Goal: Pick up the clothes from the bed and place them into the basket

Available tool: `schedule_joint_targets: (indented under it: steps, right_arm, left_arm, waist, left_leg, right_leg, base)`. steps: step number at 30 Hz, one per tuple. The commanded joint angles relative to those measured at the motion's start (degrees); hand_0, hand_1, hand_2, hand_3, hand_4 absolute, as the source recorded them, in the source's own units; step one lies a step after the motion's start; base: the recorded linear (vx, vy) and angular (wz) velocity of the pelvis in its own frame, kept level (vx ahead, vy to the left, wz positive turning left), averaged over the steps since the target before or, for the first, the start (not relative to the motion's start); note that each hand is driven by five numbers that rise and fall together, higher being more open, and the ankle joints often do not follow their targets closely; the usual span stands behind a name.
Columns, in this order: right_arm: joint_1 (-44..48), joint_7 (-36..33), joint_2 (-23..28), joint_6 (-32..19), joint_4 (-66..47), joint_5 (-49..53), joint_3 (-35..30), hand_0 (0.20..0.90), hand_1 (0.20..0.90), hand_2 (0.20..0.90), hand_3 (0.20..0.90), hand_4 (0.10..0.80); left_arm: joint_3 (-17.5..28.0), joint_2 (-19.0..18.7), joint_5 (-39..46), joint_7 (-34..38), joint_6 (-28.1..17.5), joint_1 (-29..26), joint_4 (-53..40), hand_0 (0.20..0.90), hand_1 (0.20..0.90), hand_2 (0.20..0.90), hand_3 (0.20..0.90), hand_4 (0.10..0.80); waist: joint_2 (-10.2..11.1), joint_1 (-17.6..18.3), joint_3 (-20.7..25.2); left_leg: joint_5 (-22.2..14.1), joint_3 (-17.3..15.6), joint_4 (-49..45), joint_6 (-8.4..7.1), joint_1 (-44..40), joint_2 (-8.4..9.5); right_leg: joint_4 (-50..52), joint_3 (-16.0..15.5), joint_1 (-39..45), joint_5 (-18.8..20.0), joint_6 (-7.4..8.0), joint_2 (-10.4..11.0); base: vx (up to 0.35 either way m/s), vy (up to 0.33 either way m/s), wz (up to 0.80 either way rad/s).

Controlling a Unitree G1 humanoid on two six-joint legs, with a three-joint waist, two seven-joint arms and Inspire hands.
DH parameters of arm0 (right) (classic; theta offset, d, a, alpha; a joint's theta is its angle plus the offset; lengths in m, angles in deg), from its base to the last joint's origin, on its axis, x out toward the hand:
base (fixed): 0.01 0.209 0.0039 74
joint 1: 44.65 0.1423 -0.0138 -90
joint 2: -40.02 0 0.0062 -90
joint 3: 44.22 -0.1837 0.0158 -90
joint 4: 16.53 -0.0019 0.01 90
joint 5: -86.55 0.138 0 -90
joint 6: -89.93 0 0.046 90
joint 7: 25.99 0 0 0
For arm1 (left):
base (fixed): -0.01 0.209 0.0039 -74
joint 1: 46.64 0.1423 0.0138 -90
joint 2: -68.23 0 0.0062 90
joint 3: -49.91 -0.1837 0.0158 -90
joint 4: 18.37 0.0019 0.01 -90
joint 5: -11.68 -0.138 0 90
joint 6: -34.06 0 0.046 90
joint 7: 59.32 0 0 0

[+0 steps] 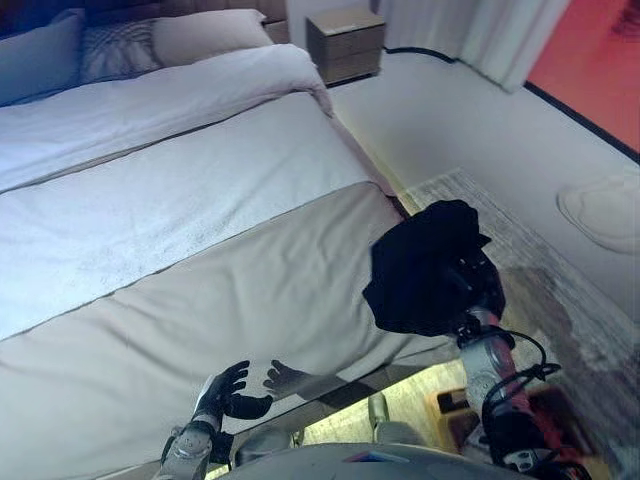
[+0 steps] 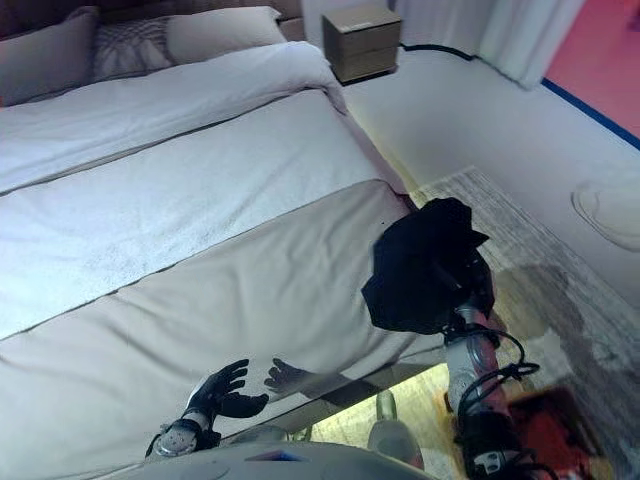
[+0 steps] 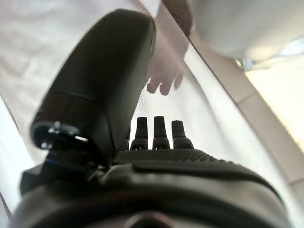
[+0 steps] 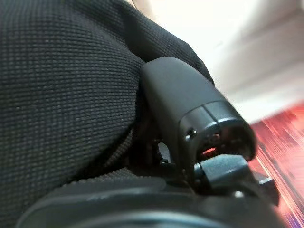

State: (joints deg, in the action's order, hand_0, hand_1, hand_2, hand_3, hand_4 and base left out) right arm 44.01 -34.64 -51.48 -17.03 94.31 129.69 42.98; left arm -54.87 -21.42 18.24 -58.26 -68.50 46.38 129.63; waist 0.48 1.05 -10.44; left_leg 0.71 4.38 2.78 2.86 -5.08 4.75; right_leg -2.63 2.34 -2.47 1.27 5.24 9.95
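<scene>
Right hand (image 1: 478,285) clutches a black garment (image 1: 425,265) beside the bed (image 1: 200,230); left hand (image 1: 225,392) hovers, fingers spread

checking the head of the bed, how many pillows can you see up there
3, in a row at the head of the bed: a dark pillow on the left, a patterned pillow in the middle, a plain pale pillow on the right. More may lie beyond the frame.

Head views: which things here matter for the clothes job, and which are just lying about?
Job:
- black garment, bunched in the right hand, off the bed's edge
- bed
- left hand, open, empty, above the bed's near edge
- basket: at the bottom right, partly hidden by the right arm

Lying about:
- pillows
- nightstand
- rug
- curtain
</scene>
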Motion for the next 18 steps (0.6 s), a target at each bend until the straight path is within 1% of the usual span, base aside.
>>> schedule_joint_targets:
  steps: [1, 2, 3, 4, 5, 6, 7, 8, 9, 10, 11, 12, 13, 14, 15, 16, 17, 18]
  right_arm:
    - [5.58, 3.68, 2.52, -7.46, -9.68, 2.0, -2.72, 0.3, 0.3, 0.3, 0.2, 0.1]
    - [6.23, 3.46, 1.99, -7.14, -9.0, 2.61, -2.18, 0.3, 0.3, 0.3, 0.2, 0.1]
    - [6.39, 2.89, 1.59, -7.23, -8.92, 2.38, -1.71, 0.3, 0.3, 0.3, 0.2, 0.1]
    - [6.46, 1.3, 0.62, -7.55, -9.1, 2.07, -0.49, 0.3, 0.3, 0.3, 0.2, 0.1]
    - [6.25, 0.1, -0.05, -8.35, -9.15, 2.03, 0.34, 0.3, 0.3, 0.3, 0.2, 0.1]
    - [5.94, -0.37, -0.77, -9.17, -8.87, 2.2, 1.23, 0.3, 0.3, 0.3, 0.2, 0.1]
    - [5.73, -1.17, -1.63, -9.96, -8.56, 1.77, 2.17, 0.3, 0.3, 0.3, 0.2, 0.1]
    - [5.73, -1.97, -2.39, -10.59, -8.23, 1.17, 3.13, 0.3, 0.3, 0.3, 0.2, 0.1]
    - [5.77, -2.36, -2.5, -10.84, -8.18, 1.03, 3.24, 0.3, 0.3, 0.3, 0.2, 0.1]
    - [5.78, -3.15, -3.17, -11.13, -8.16, 0.8, 4.04, 0.3, 0.3, 0.3, 0.2, 0.1]
    - [6.21, -3.7, -4.18, -11.1, -7.68, 0.69, 5.35, 0.3, 0.3, 0.3, 0.2, 0.1]
    - [6.57, -4.15, -4.69, -10.83, -7.38, 0.4, 6.15, 0.3, 0.3, 0.3, 0.2, 0.1]
    - [6.93, -4.56, -5.08, -10.41, -7.06, 0.24, 6.97, 0.3, 0.3, 0.3, 0.2, 0.1]
    - [7.58, -5.22, -5.6, -9.85, -6.64, 0.29, 8.38, 0.3, 0.3, 0.3, 0.2, 0.1]
    - [7.8, -5.65, -5.83, -9.73, -6.46, 0.15, 8.84, 0.3, 0.3, 0.3, 0.2, 0.1]
    - [8.26, -6.81, -6.12, -8.76, -5.84, 0.16, 9.94, 0.3, 0.3, 0.3, 0.2, 0.1]
    - [8.34, -7.27, -6.05, -8.5, -5.73, 0.39, 10.13, 0.3, 0.3, 0.3, 0.2, 0.1]
    - [8.39, -8.59, -5.88, -7.81, -5.62, 0.46, 10.77, 0.3, 0.3, 0.3, 0.2, 0.1]
  left_arm:
    - [-0.41, -2.15, -0.09, 1.18, -1.1, -0.92, 1.8, 0.9, 0.9, 0.9, 0.9, 0.8]
    - [-0.15, -1.93, -0.33, 1.58, -0.84, -0.17, 1.84, 0.9, 0.9, 0.9, 0.9, 0.8]
    - [-0.06, -1.98, -0.63, 1.67, -0.71, 0.09, 1.72, 0.9, 0.9, 0.9, 0.9, 0.8]
    - [-0.04, -2.18, -0.92, 1.86, -0.6, 0.17, 1.56, 0.9, 0.9, 0.9, 0.9, 0.8]
    - [-0.13, -2.32, -0.84, 1.82, -0.66, -0.11, 1.76, 0.9, 0.9, 0.9, 0.9, 0.8]
    - [-0.16, -2.44, -0.52, 1.93, -0.7, -0.74, 2.15, 0.9, 0.9, 0.9, 0.9, 0.8]
    - [-0.21, -2.41, -0.51, 2.16, -0.67, -1.57, 2.52, 0.9, 0.9, 0.9, 0.9, 0.8]
    - [-0.36, -2.27, -0.19, 2.63, -0.73, -2.14, 2.87, 0.9, 0.9, 0.9, 0.9, 0.8]
    - [-0.38, -2.25, -0.25, 2.64, -0.8, -2.26, 2.92, 0.9, 0.9, 0.9, 0.9, 0.8]
    - [-0.46, -2.12, 0.12, 3.03, -0.95, -2.59, 3.1, 0.9, 0.9, 0.9, 0.9, 0.8]
    - [-0.23, -1.92, 0.96, 3.49, -0.5, -3.01, 3.0, 0.9, 0.9, 0.9, 0.9, 0.8]
    - [-0.05, -1.78, 1.07, 3.7, -0.35, -3.04, 2.95, 0.9, 0.9, 0.9, 0.9, 0.8]
    - [0.22, -1.68, 1.12, 3.8, -0.35, -2.92, 2.97, 0.9, 0.9, 0.9, 0.9, 0.8]
    - [0.57, -1.53, 1.3, 4.04, -0.32, -2.69, 2.79, 0.9, 0.9, 0.9, 0.9, 0.8]
    - [0.66, -1.48, 1.3, 4.15, -0.44, -2.61, 2.72, 0.9, 0.9, 0.9, 0.9, 0.8]
    - [0.88, -1.17, 1.78, 5.01, -0.55, -2.48, 2.68, 0.9, 0.9, 0.9, 0.9, 0.8]
    - [0.96, -1.11, 1.72, 5.12, -0.5, -2.45, 2.64, 0.9, 0.9, 0.9, 0.9, 0.8]
    - [1.25, -0.97, 1.96, 5.32, -0.41, -2.47, 2.63, 0.9, 0.9, 0.9, 0.9, 0.8]
  waist:
    - [-1.19, -2.0, 2.51]
    - [-1.47, -2.78, 2.5]
    - [-1.7, -3.17, 2.5]
    - [-2.23, -3.53, 2.57]
    - [-2.58, -3.89, 2.69]
    - [-3.0, -4.42, 2.9]
    - [-3.49, -5.29, 3.24]
    - [-3.35, -6.22, 3.25]
    - [-3.36, -6.37, 3.38]
    - [-3.02, -7.02, 3.73]
    - [-2.01, -8.49, 4.22]
    - [-1.28, -9.46, 4.4]
    - [-0.77, -10.41, 4.56]
    - [-0.2, -11.7, 4.67]
    - [-0.03, -12.17, 4.63]
    - [0.65, -12.74, 4.82]
    - [0.75, -12.81, 4.86]
    - [0.93, -12.68, 4.78]
  left_leg:
    - [-5.7, -1.86, -1.75, -1.28, 0.05, -0.4]
    - [-5.39, -3.75, -0.7, -1.39, -0.88, -0.34]
    - [-5.13, -4.61, -0.27, -1.32, -1.22, -0.56]
    - [-4.5, -5.99, -0.09, -0.97, -1.04, -1.19]
    - [-4.19, -7.0, -0.26, -0.59, -0.56, -1.61]
    - [-3.75, -8.22, -0.68, -0.03, 0.37, -2.15]
    - [-3.33, -9.61, -1.25, 0.55, 1.51, -2.83]
    - [-3.48, -10.8, -1.68, 0.96, 1.89, -2.92]
    - [-3.33, -10.96, -1.79, 1.02, 2.23, -3.01]
    - [-3.12, -11.89, -2.11, 1.12, 3.14, -3.16]
    - [-2.66, -13.88, -2.22, 0.93, 4.26, -3.09]
    - [-2.24, -15.15, -2.18, 0.74, 4.8, -3.07]
    - [-1.55, -16.55, -2.05, 0.29, 5.4, -3.39]
    - [-0.65, -18.44, -2.15, -0.65, 6.12, -4.19]
    - [-0.32, -19.13, -2.24, -1.11, 6.44, -4.67]
    - [0.85, -20.74, -2.99, -2.51, 8.65, -6.2]
    - [1.06, -20.98, -3.22, -2.77, 9.1, -6.5]
    - [1.67, -21.05, -3.71, -3.31, 10.06, -7.28]
  right_leg:
    - [9.46, -12.35, -3.82, 10.29, 5.32, 7.73]
    - [10.61, -16.12, -4.23, 11.74, 5.58, 8.27]
    - [11.87, -16.8, -4.44, 11.98, 5.58, 8.5]
    - [14.63, -17.25, -4.5, 11.28, 5.09, 8.7]
    - [16.79, -17.48, -4.18, 10.09, 4.51, 8.52]
    - [19.45, -18.68, -3.03, 8.29, 3.55, 8.25]
    - [22.33, -20.6, -1.3, 6.39, 2.6, 8.19]
    - [24.09, -21.41, 0.31, 4.2, 2.28, 8.47]
    - [23.88, -21.6, 0.47, 4.26, 2.13, 8.35]
    - [23.3, -22.23, 2.36, 2.82, 2.1, 7.82]
    - [21.89, -24.8, 5.9, 0.92, 2.66, 7.13]
    - [20.14, -26.39, 8.0, 0.64, 3.03, 6.94]
    - [17.46, -28.07, 10.41, -0.27, 3.08, 6.29]
    - [12.15, -30.14, 13.03, -1.78, 2.67, 4.98]
    - [10.09, -30.44, 13.86, -2.21, 2.55, 4.19]
    - [5.21, -29.66, 14.69, -3.56, 2.6, 1.82]
    - [4.43, -29.31, 14.66, -3.63, 2.52, 1.42]
    - [2.81, -28.74, 14.58, -3.64, 2.46, 0.7]
  base:
    - [-0.179, 0.225, -0.97]
    - [-0.163, 0.158, -1.57]
    - [-0.203, 0.102, -2.0]
    - [-0.204, 0.05, -1.81]
    - [-0.26, 0.037, -1.32]
    - [-0.275, 0.021, -0.89]
    - [-0.286, -0.013, -0.79]
    - [-0.215, -0.03, -0.8]
    - [-0.188, -0.07, -0.89]
    - [-0.215, -0.105, -0.93]
    - [-0.256, -0.155, -0.77]
    - [-0.225, -0.176, -0.66]
    - [-0.197, -0.229, -0.75]
    - [-0.167, -0.223, -0.92]
    - [-0.221, -0.296, -0.97]
    - [-0.154, -0.217, -1.06]
    - [-0.166, -0.251, -1.44]
    - [-0.153, -0.236, -1.65]
